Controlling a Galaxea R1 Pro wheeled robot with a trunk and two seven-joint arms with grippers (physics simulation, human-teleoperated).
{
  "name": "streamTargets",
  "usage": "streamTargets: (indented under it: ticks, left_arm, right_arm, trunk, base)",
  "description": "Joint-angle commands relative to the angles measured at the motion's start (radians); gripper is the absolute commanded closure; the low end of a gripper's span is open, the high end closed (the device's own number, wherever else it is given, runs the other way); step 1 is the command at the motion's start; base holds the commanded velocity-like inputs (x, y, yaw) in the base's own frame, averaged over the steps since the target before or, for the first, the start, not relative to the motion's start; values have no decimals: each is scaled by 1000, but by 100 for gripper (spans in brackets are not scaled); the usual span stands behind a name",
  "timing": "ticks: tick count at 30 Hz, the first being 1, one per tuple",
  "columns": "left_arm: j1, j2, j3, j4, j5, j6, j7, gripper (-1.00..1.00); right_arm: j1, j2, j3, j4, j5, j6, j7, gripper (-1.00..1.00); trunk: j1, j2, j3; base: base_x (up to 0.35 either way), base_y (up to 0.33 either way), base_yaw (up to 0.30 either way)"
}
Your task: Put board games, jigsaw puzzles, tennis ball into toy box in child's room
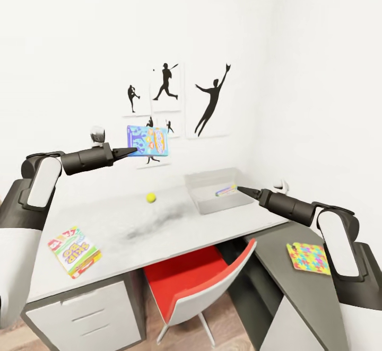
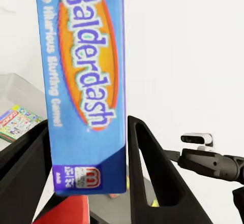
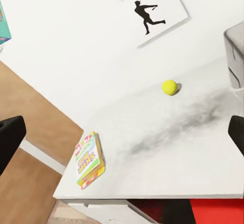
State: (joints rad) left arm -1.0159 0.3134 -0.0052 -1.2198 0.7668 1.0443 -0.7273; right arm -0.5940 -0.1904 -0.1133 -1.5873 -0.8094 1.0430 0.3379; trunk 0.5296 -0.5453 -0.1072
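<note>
Robot arms reach out over the table (image 1: 159,234) in the child's room. The left gripper (image 1: 130,151) holds the blue board game (image 1: 148,140) up in the air, above the back of the table. In the left wrist view its two black fingers (image 2: 147,173) press on both sides of the blue board game (image 2: 86,82).

The right gripper (image 1: 245,190) points at the near wall of the toy box (image 1: 197,196). In the head view its tips look close together. In the right wrist view the dark tips sit far apart at the edges of the picture. So I cannot tell for sure if it is wide or narrow. It holds nothing.

I think the step now is to carry the blue game to the toy box. The box sits at the back right corner of the light grey top. Something small and colourful already lies inside it. The left arm needs to move right, get over the box, come down, and then let go.

Other toys wait. The tennis ball (image 1: 151,198) rests near the middle of the table, toward the back. The yellow board game (image 1: 74,251) lies at the front left corner. One jigsaw puzzle (image 1: 309,258) lies on the lower dark grey part.

A red chair (image 1: 201,282) stands under the table. Black sports pictures (image 1: 212,102) hang on the white wall. The floor is wood.
</note>
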Motion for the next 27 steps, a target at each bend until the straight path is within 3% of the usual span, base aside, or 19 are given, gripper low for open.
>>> streamTargets:
  ticks: [1, 19, 27]
  left_arm:
    - [-1, 1, -1, 0, 0, 3, -4, 100]
    - [-1, 1, 1, 0, 0, 3, -4, 100]
    - [1, 2, 2, 0, 0, 3, -4, 100]
  right_arm:
    - [-1, 0, -1, 0, 9, 4, 10, -100]
    - [0, 0, 0, 3, 11, 4, 10, -100]
    - [0, 0, -1, 3, 13, 4, 9, -100]
  trunk:
    - [1, -2, -2]
    - [1, -2, 4]
    - [1, -2, 5]
  base:
    - [267, 113, -63]
    - [125, -2, -235]
    - [166, 83, -45]
